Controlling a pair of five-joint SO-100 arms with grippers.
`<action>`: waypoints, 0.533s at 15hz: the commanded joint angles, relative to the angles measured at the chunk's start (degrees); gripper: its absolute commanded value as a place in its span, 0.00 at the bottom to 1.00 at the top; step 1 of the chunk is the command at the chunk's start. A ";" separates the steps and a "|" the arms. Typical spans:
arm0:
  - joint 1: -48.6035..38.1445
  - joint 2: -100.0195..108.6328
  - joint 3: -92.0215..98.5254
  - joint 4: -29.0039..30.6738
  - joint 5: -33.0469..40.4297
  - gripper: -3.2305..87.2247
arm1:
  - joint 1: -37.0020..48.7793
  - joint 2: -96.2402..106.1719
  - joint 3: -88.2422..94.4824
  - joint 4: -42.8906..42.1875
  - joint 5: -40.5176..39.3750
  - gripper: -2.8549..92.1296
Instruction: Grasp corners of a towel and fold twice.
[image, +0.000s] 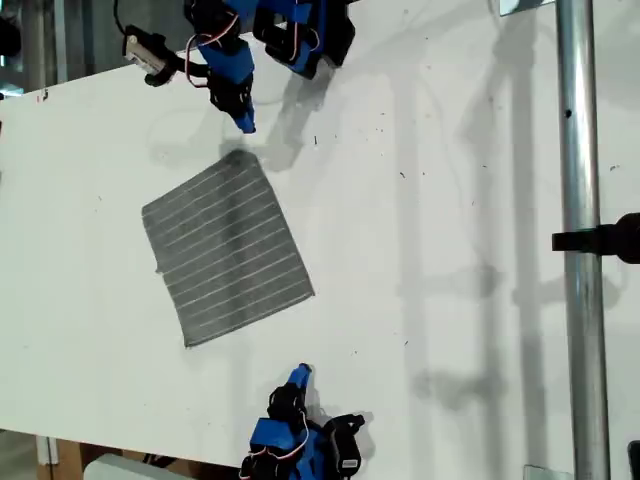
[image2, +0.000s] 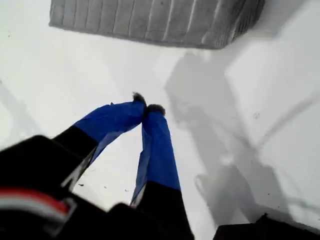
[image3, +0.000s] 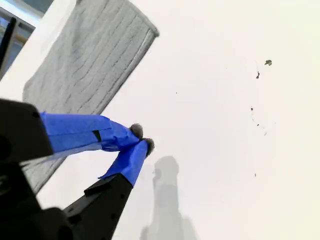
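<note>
The towel (image: 227, 250) lies flat and unfolded on the white table (image: 450, 200), rotated so its corners point toward the two arms, presumably to give each an easy corner approach. The first gripper (image2: 146, 109) hovers over bare table near the towel edge, tips together, holding nothing. The second gripper (image3: 141, 139) likewise has its tips closed and empty, just beside the cloth. No fold yet made.
</note>
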 joint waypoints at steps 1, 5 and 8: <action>-0.09 0.18 0.00 0.18 -0.62 0.01 | 6.50 -15.82 -17.49 1.49 -6.94 0.05; 0.09 0.18 0.00 0.18 -0.62 0.01 | 12.30 -42.45 -41.75 8.09 -20.13 0.51; 0.44 0.18 0.00 0.18 -0.97 0.01 | 14.15 -47.46 -44.82 7.03 -22.59 0.50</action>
